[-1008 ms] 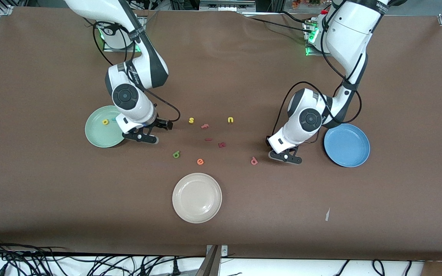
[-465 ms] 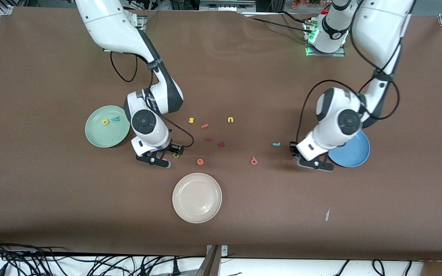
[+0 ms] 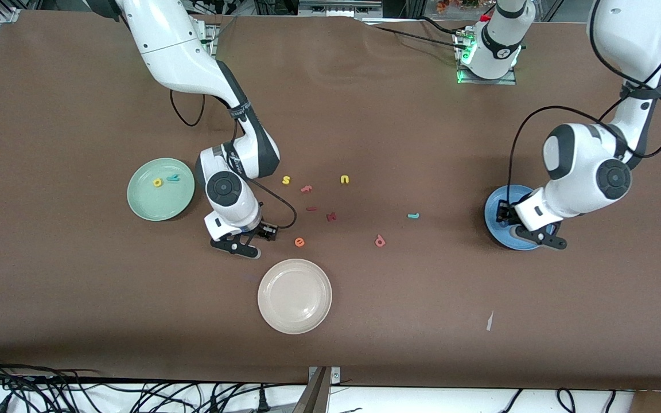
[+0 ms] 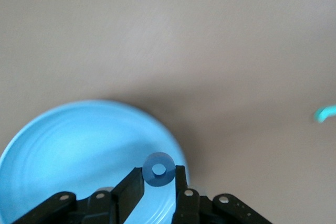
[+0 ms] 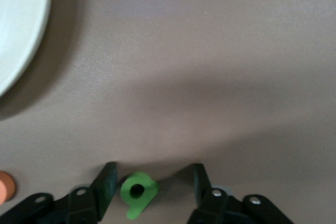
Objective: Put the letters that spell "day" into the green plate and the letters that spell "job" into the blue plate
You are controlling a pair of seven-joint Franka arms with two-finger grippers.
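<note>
While pinched by the left gripper point(image 4: 157, 184), blue ring-like "o" point(image 4: 158, 169) shows its hole

I see left gripper point(image 3: 517, 225) over blue plate point(image 3: 494, 209) | right gripper point(image 3: 250, 238) low on table beside orange e point(image 3: 299, 242) | a point(image 3: 158, 183), y point(image 3: 173, 178) in green plate point(image 3: 146, 203) | j point(image 3: 413, 215), b point(image 3: 380, 241) between e and blue plate

A cream-white plate point(image 3: 294, 296) sits low at centre frame. Above it lie an orange "e" point(image 3: 299, 242), yellow "s" point(image 3: 286, 180), yellow "u" point(image 3: 345, 179) and dark red letters point(image 3: 331, 217).
</note>
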